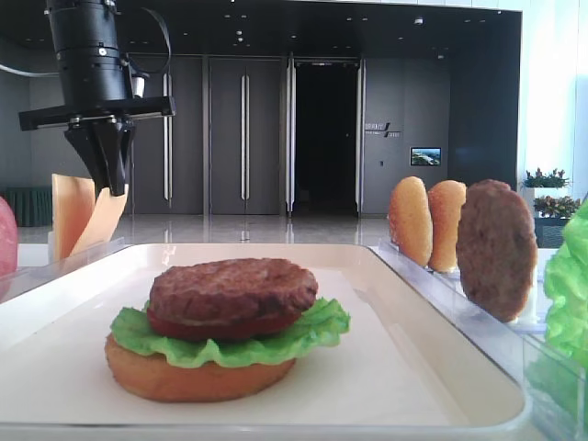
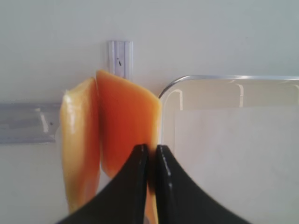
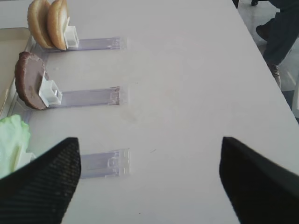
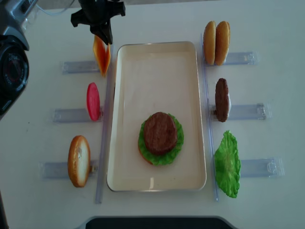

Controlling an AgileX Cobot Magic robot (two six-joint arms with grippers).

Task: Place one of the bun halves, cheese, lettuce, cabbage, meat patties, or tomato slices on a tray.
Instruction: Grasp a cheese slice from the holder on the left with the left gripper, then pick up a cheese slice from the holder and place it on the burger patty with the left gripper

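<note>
The left gripper (image 2: 152, 161) pinches the top edge of a thin, pliant cheese slice (image 2: 126, 126), its black tapered fingers (image 2: 135, 172) pressed nearly together on the glossy orange-yellow sheet. A second, paler cheese slice (image 2: 79, 144) stands curled just beside it in a clear plastic holder rack (image 2: 25, 122) left of the tray's far corner.

On the cream-white tray (image 4: 143, 76), smooth with a low rounded rim, sits a partly built burger: a grainy dark brown meat patty (image 1: 232, 288) on a red tomato slice (image 1: 216, 326), ruffled green lettuce (image 1: 303, 335) and a golden-brown bun half (image 1: 197, 377).

Standing on edge in racks around the tray are a pinkish-red tomato disc (image 4: 93, 101) and a bun half (image 4: 78, 161) on the left, and two more bun halves (image 4: 216, 42), a rough spare patty (image 4: 221, 99) and a wavy lettuce leaf (image 4: 227, 164) on the right.

The right gripper (image 3: 149, 179) hangs over the bare white tabletop (image 3: 187, 84) with its dark textured fingers (image 3: 46, 179) spread wide, holding nothing.
</note>
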